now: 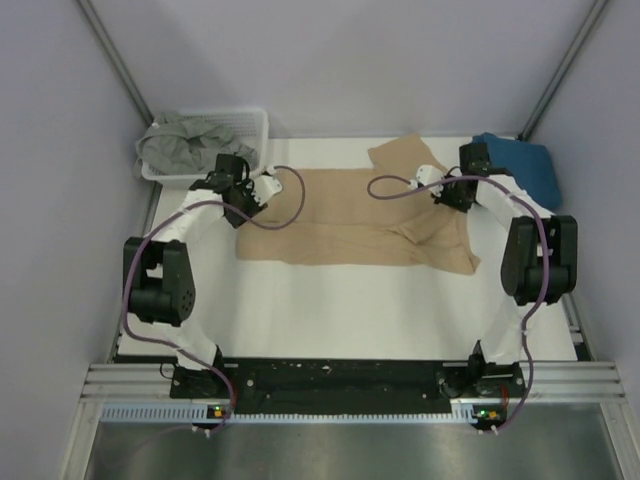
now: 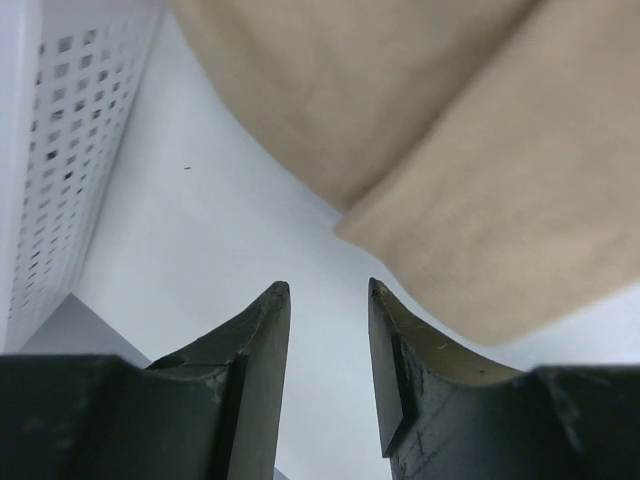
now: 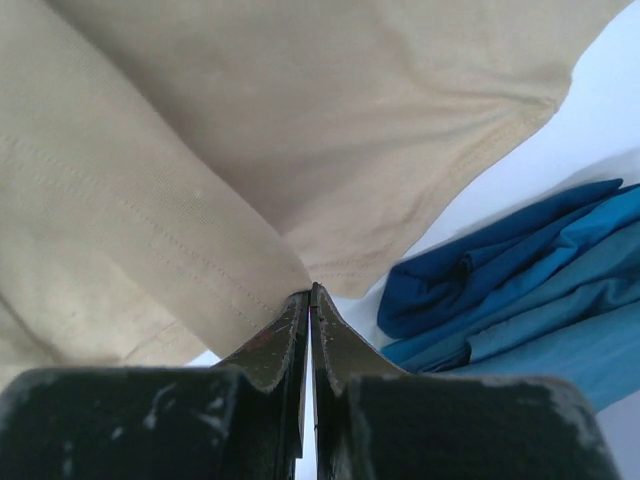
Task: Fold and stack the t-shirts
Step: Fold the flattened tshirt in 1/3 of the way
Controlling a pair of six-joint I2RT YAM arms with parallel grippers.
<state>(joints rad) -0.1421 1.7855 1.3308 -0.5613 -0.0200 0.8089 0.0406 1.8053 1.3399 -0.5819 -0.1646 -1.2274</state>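
The tan t-shirt (image 1: 350, 225) lies spread across the middle of the white table, with one sleeve raised at its far right. My left gripper (image 1: 260, 190) is open and empty at the shirt's left edge. In the left wrist view the gripper (image 2: 328, 285) hovers over bare table, with the tan cloth (image 2: 480, 170) just ahead and to the right. My right gripper (image 1: 435, 183) is shut, its tips (image 3: 310, 290) pinching a fold of the tan shirt (image 3: 250, 130). The teal-blue t-shirt (image 1: 520, 165) lies folded at the far right and also shows in the right wrist view (image 3: 520, 290). The grey-green t-shirt (image 1: 185, 142) lies in the basket.
The white slatted basket (image 1: 252, 122) stands at the far left corner; its perforated wall (image 2: 60, 150) is close to my left gripper. Grey walls enclose the table on three sides. A metal rail (image 1: 350, 385) runs along the near edge.
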